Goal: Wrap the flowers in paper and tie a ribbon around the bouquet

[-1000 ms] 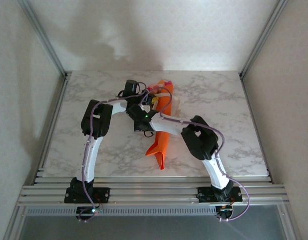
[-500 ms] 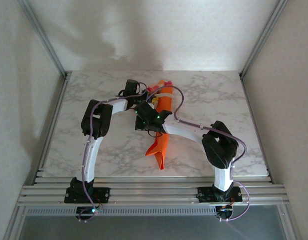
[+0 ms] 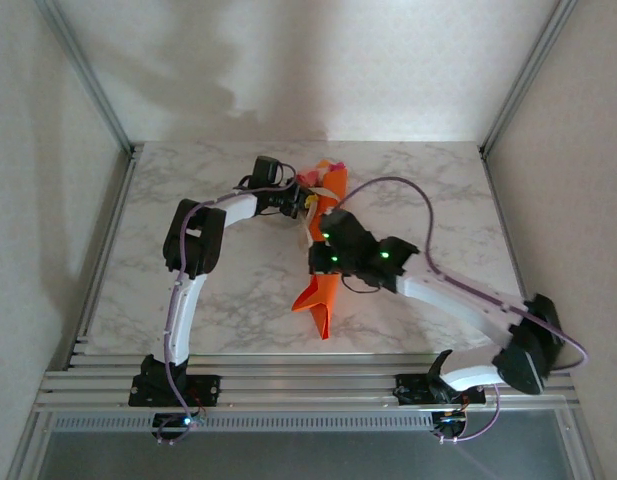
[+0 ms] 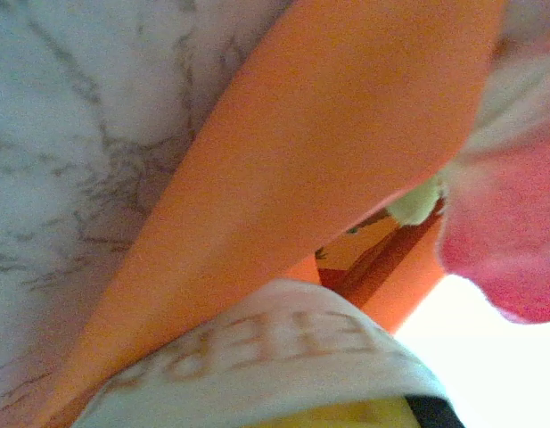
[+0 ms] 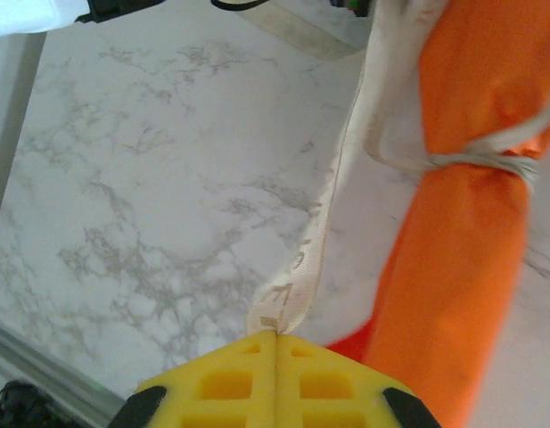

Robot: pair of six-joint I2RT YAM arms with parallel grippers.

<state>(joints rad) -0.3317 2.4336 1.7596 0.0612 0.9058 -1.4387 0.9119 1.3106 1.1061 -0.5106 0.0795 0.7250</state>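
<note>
Marble table (image 3: 188,180) carries the bouquet (image 3: 326,290) at centre, wide end toward 12 o'clock. Right wrist view shows right gripper (image 5: 275,343) clenched on ribbon (image 5: 315,241) cinching it; left wrist view shows left gripper (image 4: 346,417) clamping ribbon beside 1 pink rose (image 4: 515,259).

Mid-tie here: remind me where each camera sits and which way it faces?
Top external: above and behind the robot, looking down on the marble table; left arm and right arm meet at the bouquet.
Left wrist: on the left arm, close against the orange paper and a pink flower; the left fingers at the bottom edge, under the ribbon.
Right wrist: on the right arm, looking down at the table; the right fingers shut on the ribbon, bouquet at right.
Shared: both wrist views see the ribbon and the orange paper.
</note>
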